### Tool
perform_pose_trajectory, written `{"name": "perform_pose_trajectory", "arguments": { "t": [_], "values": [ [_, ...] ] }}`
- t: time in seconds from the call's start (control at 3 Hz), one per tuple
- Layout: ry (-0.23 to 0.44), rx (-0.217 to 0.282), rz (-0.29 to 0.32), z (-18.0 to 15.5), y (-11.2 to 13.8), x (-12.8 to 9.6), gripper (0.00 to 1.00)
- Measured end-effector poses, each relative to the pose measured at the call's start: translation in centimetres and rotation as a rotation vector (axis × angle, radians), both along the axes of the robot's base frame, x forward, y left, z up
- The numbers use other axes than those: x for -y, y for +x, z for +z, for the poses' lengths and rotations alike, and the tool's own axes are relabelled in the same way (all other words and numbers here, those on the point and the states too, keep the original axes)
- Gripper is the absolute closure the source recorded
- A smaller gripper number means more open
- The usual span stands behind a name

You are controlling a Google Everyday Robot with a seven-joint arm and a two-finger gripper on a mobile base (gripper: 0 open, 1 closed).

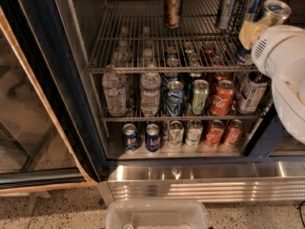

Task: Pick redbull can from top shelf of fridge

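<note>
The fridge point(45, 66) stands open. Its top shelf point(138, 37), a grey wire rack, holds two upright redbull cans at the back right point(227, 6) point(252, 1). A third redbull can point(273, 11) is tilted at the far right. My gripper point(255, 35) is around this can, with a pale yellow finger point(248, 32) across its middle. The can's blue base shows just below the finger. My white arm point(283, 66) reaches in from the right and hides that end of the shelf.
A wider brown-gold can point(172, 6) stands at the back middle of the top shelf. The lower racks hold water bottles point(114, 92) and several soda cans point(221, 97). Below are the ribbed steel base panel point(200, 180) and a clear plastic bin point(157, 214).
</note>
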State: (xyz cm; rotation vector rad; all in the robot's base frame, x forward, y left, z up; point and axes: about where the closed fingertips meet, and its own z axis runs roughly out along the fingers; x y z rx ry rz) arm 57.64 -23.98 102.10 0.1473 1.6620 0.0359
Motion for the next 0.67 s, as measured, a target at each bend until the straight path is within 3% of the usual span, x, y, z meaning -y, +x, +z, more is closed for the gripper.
{"name": "perform_pose_trajectory", "arguments": {
  "t": [0.33, 0.67],
  "values": [
    [0.052, -0.027, -0.055, 0.42, -5.37, -0.01, 1.00],
    [0.053, -0.026, -0.057, 0.57, -5.56, -0.12, 1.00]
  ]
}}
